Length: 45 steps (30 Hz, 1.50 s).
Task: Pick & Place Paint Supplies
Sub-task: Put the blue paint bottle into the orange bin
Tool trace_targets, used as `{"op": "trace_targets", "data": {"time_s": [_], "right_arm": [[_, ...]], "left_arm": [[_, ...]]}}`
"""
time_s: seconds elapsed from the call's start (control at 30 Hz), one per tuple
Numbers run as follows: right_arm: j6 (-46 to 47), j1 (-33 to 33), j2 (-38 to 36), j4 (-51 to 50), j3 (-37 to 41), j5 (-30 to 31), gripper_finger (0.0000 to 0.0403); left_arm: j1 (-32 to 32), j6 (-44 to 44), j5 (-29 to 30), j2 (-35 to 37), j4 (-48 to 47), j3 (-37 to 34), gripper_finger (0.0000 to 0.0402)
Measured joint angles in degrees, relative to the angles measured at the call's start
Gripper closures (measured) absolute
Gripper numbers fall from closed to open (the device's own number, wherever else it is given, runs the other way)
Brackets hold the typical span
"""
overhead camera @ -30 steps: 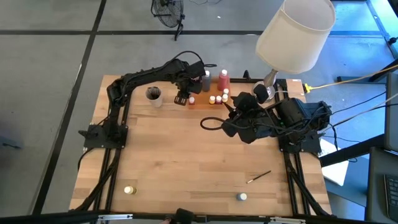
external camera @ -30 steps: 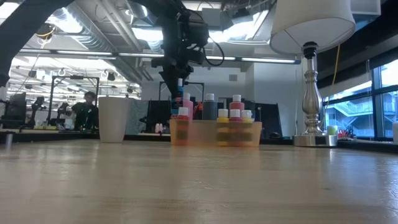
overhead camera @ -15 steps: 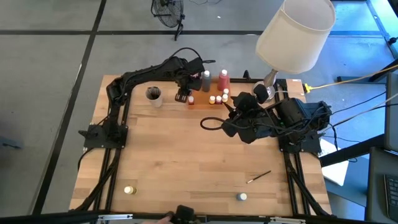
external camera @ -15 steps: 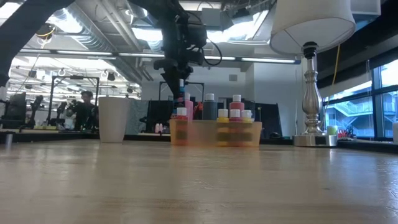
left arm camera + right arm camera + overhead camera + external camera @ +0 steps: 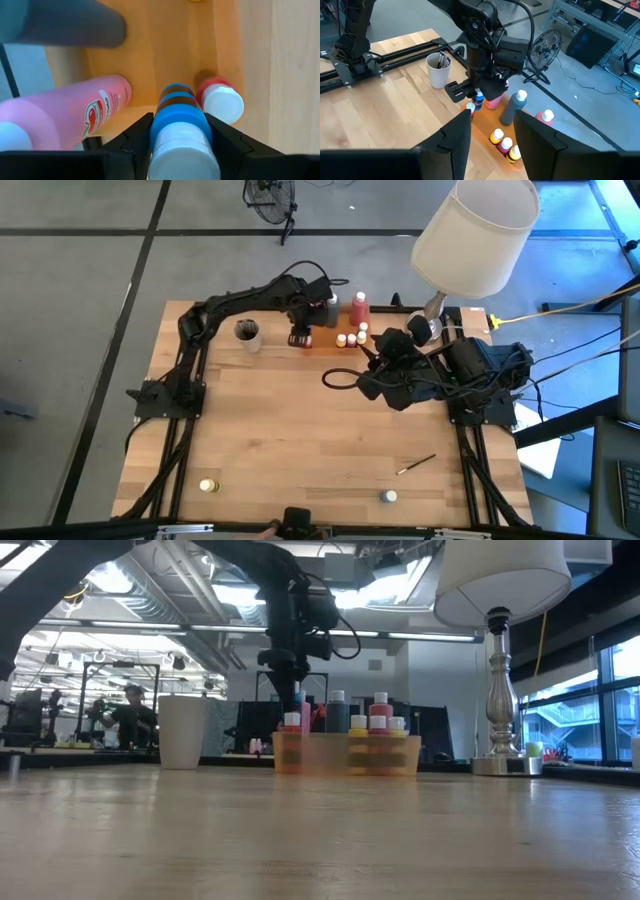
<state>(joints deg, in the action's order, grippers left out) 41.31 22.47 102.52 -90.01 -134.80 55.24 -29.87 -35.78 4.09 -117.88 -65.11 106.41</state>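
Observation:
My left gripper (image 5: 300, 336) hangs over the left end of the orange tray (image 5: 322, 344), shut on a small blue bottle (image 5: 177, 122) that has a white cap and a brown band. Below it in the tray stand a red pot with a white lid (image 5: 220, 100), a pink bottle (image 5: 80, 112) and a grey bottle (image 5: 70, 22). Another pink bottle (image 5: 359, 308) and several small pots (image 5: 349, 338) stand farther right in the tray. My right gripper (image 5: 492, 145) is raised over the table's right half, open, holding nothing. My left gripper pinches the blue bottle's upper part (image 5: 176, 131), just under its white cap, between its two fingers (image 5: 134, 144). The fingers come from above and point down. The bottle hangs upright below them, over the tray floor beside the red pot.
A beige cup (image 5: 247, 333) with dark brushes stands left of the tray. Near the front edge lie a yellow-lidded pot (image 5: 207, 485), a thin brush (image 5: 416, 465) and another small pot (image 5: 389, 496). A table lamp (image 5: 475, 235) stands at the back right.
My left gripper has sunk toward the tray's left end with the blue bottle and has rolled a little about its own axis. The bottle has stayed upright in the hold.

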Motion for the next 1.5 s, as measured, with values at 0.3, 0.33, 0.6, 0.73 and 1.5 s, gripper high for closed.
{"op": "trace_targets", "data": {"time_s": [0.3, 0.33, 0.6, 0.73, 1.5], "right_arm": [[-0.2, -0.5, 0.0, 0.0, 0.0, 0.0, 0.0251], [-0.2, -0.6, 0.0, 0.0, 0.0, 0.0, 0.0251], [-0.2, -0.7, 0.0, 0.0, 0.0, 0.0, 0.0251], [-0.2, -0.7, 0.0, 0.0, 0.0, 0.0, 0.0251], [-7.0, -2.8, 0.0, 0.0, 0.0, 0.0, 0.0251]], "left_arm": [[0.0, 9.7, 1.0, -0.2, 1.1, 0.0, 0.0256], [0.0, 10.5, 1.2, -0.1, 1.1, 0.0, 0.0256], [0.3, 16.3, 4.2, -0.1, 0.9, 0.0, 0.0256], [0.8, 18.9, 4.2, 0.1, 0.8, 0.0, 0.0256], [1.1, 38.8, 6.8, 0.9, 2.9, 0.0, 0.0256]]}}
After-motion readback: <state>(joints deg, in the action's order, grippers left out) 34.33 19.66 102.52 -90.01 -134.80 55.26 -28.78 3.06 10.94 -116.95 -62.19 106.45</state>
